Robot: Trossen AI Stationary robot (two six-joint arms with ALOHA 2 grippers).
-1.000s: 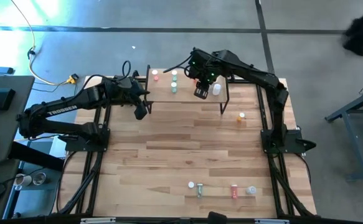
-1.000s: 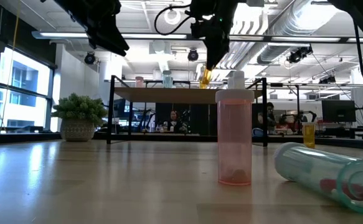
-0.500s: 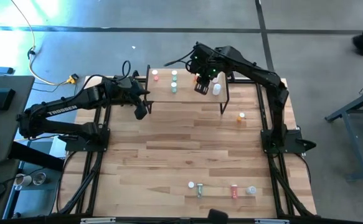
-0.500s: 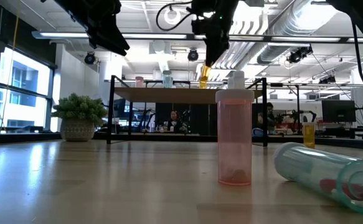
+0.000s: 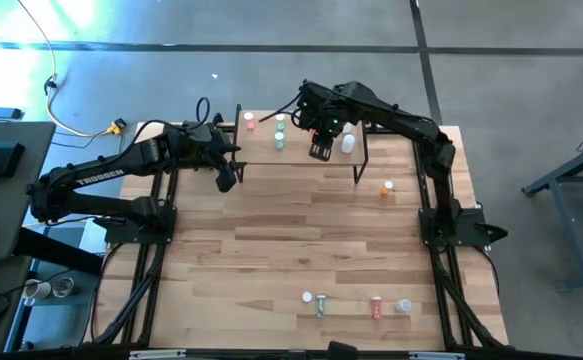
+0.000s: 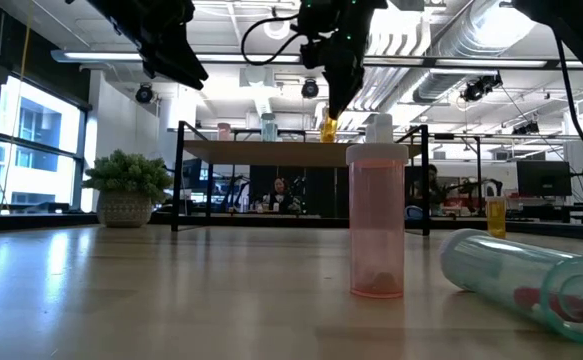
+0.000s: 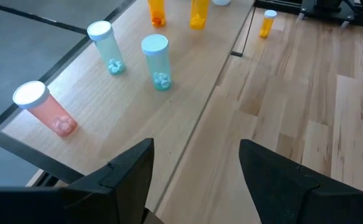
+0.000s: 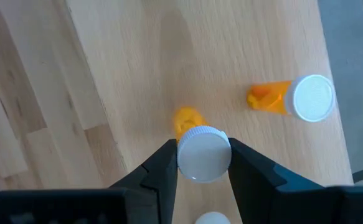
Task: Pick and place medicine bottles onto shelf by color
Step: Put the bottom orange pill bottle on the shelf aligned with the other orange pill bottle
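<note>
The shelf (image 5: 301,155) stands at the table's far side. On its wooden top stand a red bottle (image 5: 249,122), two green bottles (image 5: 279,140), two white ones (image 5: 348,143) and an orange one (image 8: 293,98). My right gripper (image 5: 319,150) hangs over the shelf top, shut on a second orange bottle (image 6: 328,127). I cannot tell whether that bottle's base touches the shelf. My left gripper (image 7: 197,180) waits open off the shelf's left end, with nothing between its fingers. My right gripper pinches the orange bottle's white cap (image 8: 184,155) between its two fingers (image 8: 159,168), one on each side. The fingers come from above, pointing steeply down. The bottle hangs upright below them, its orange body (image 8: 187,118) toward the shelf top.
An orange bottle (image 5: 387,187) stands on the table right of the shelf. Near the front edge are several more: a green one lying down (image 5: 321,305), a red one upright (image 5: 376,307) and a clear one (image 5: 403,306). Bare wood lies between them and the shelf.
My right gripper, still shut on the orange bottle, has shifted a little over the shelf and sunk slightly toward its top. The bottle has stayed upright.
</note>
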